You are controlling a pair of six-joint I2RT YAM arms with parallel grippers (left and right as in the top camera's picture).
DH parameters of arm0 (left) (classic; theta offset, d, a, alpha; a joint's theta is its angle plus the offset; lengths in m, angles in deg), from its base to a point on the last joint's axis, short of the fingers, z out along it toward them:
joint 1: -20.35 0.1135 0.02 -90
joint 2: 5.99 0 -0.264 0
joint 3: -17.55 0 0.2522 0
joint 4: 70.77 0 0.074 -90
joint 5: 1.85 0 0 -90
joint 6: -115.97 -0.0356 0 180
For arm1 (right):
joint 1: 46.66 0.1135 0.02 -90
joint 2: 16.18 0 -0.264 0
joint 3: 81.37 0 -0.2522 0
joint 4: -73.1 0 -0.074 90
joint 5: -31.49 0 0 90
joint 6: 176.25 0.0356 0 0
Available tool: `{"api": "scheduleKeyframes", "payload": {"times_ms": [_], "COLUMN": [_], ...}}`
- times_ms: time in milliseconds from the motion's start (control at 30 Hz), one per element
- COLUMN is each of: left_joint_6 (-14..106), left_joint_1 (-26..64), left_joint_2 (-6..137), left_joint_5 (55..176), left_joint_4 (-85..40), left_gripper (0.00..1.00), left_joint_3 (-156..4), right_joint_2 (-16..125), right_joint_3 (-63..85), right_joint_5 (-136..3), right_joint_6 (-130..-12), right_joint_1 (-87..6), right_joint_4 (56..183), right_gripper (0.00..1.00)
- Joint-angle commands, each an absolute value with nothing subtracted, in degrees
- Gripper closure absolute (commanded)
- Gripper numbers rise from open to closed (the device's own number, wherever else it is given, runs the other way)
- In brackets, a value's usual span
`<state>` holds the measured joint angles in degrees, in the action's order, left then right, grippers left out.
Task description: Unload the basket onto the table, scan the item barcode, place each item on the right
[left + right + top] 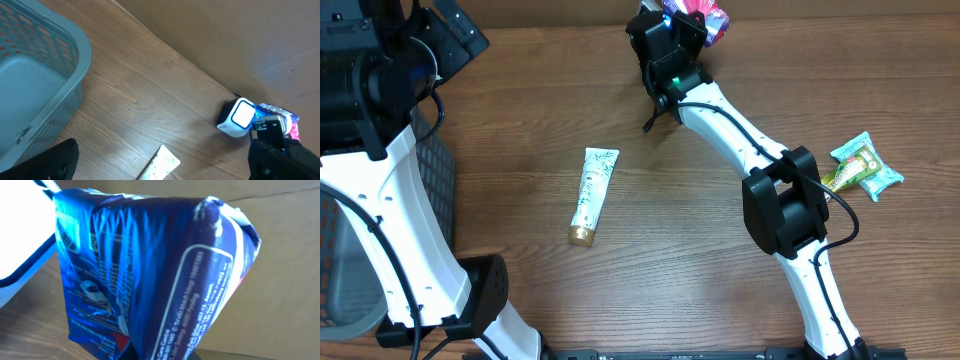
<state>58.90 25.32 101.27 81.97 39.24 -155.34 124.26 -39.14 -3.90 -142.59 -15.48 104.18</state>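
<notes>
Your right pincer (pixel 690 25) is clenching the blue packet (pixel 150 275) at the top centre of the overhead frame, with its arm stretching up from the lower right. In the right wrist view the packet is filling about half the frame and rising from the bottom edge. Its barcode (pixel 67 230) is showing at the upper left, just beside the glowing white face of the scanner (pixel 239 116). In the left wrist view the scanner is sitting on the counter (pixel 520 120) at the right of the frame. The packet is hanging just to the scanner's right, and you cannot tell whether the two are touching. Your left pincer (pixel 165 145) is standing wide open and gripping nothing, in the upper left of the overhead frame near the grey basket (pixel 45 75). A white tube (pixel 593 195) is lying at the centre of the counter, well apart from both pincers. Two green snack packets (pixel 865 165) are lying near the right edge.
</notes>
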Motion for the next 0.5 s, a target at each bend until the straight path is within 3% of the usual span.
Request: {"api": "scheduleKeyframes", "payload": {"times_ms": [0, 167, 333, 467], "left_joint_6": [59.4, 59.4, 59.4, 59.4], "left_joint_1": [25.2, 25.2, 25.2, 25.2], "left_joint_2": [101.2, 101.2, 101.1, 101.2], "left_joint_5": [82.1, 82.1, 82.1, 82.1], "left_joint_4": [39.2, 39.2, 39.2, 39.2], "left_gripper": [0.00, 0.00, 0.00, 0.01], "left_joint_3": [-155.4, -155.4, -155.4, -155.4], "right_joint_2": [123.2, 118.7, 110.9, 105.7], "right_joint_3": [-39.1, -39.1, -39.2, -39.2], "right_joint_5": [-3.9, -3.6, -6.8, -24.3], "right_joint_6": [-141.6, -140.3, -121.6, -103.3], "right_joint_1": [-13.3, -10.5, -7.0, -4.9], "right_joint_4": [104.1, 104.6, 119.4, 136.7], "right_gripper": [0.96, 0.96, 0.96, 0.96]}}
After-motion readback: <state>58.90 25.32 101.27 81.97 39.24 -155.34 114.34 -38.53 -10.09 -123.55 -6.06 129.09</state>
